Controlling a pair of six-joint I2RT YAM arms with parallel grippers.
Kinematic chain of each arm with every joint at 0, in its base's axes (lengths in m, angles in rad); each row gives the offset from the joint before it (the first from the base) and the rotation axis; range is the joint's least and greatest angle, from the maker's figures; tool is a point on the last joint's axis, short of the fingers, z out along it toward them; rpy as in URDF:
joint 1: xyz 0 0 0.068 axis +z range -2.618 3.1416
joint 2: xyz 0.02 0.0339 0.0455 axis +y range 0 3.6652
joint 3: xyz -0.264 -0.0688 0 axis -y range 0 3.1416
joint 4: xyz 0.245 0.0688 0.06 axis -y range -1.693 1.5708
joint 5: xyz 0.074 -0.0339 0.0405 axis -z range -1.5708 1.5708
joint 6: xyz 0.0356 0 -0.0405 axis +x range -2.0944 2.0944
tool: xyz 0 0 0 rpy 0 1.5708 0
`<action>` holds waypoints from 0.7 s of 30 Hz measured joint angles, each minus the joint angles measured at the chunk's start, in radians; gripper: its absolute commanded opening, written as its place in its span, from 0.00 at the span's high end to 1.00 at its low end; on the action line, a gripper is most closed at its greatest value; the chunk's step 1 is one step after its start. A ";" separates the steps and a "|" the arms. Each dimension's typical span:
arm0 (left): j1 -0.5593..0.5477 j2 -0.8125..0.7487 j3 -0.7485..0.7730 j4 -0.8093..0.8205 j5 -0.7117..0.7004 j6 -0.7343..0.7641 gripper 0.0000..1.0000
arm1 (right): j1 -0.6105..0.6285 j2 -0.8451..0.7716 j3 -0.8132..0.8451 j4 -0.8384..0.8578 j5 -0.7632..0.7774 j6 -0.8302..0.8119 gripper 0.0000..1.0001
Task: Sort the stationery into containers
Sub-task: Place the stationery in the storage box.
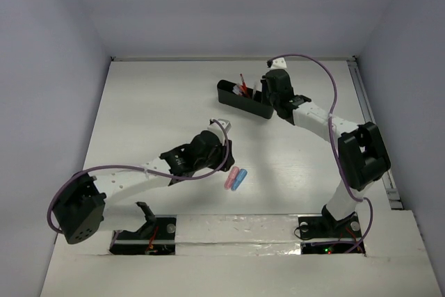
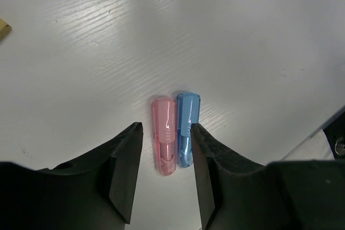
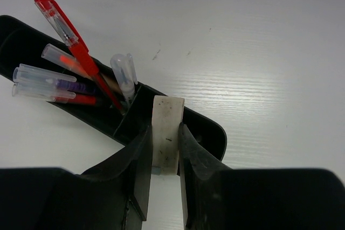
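Observation:
A pink capsule piece [image 2: 164, 141] and a blue capsule piece [image 2: 186, 127] lie side by side on the white table; they also show in the top view as pink [image 1: 231, 178] and blue [image 1: 239, 180]. My left gripper [image 2: 166, 133] is open above them, its fingers straddling both. My right gripper [image 3: 165, 133] is shut on a white eraser [image 3: 166, 127] and holds it over the right end compartment of the black tray [image 3: 207, 127]. The tray [image 1: 229, 95] holds several pens, a red pen [image 3: 75, 41] among them, in its left section.
A small tan piece [image 2: 3, 28] lies at the left edge of the left wrist view. A white strip [image 1: 236, 227] runs along the table's near edge between the arm bases. Walls enclose the table on three sides.

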 measured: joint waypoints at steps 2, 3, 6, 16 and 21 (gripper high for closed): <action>-0.005 0.021 0.000 0.015 -0.011 0.000 0.61 | 0.000 0.003 0.000 -0.003 -0.001 0.000 0.86; -0.006 0.034 0.000 0.022 -0.016 0.000 0.61 | 0.000 0.005 0.000 -0.005 -0.002 0.000 0.81; -0.008 0.072 0.000 0.043 -0.023 0.002 0.61 | 0.000 0.005 0.000 -0.006 -0.002 0.000 0.74; -0.025 0.174 0.000 0.055 -0.037 0.010 0.60 | 0.000 0.005 -0.002 -0.006 -0.002 -0.003 0.59; -0.025 0.188 0.000 0.055 -0.052 0.014 0.61 | 0.000 0.005 -0.002 -0.006 -0.002 -0.003 0.57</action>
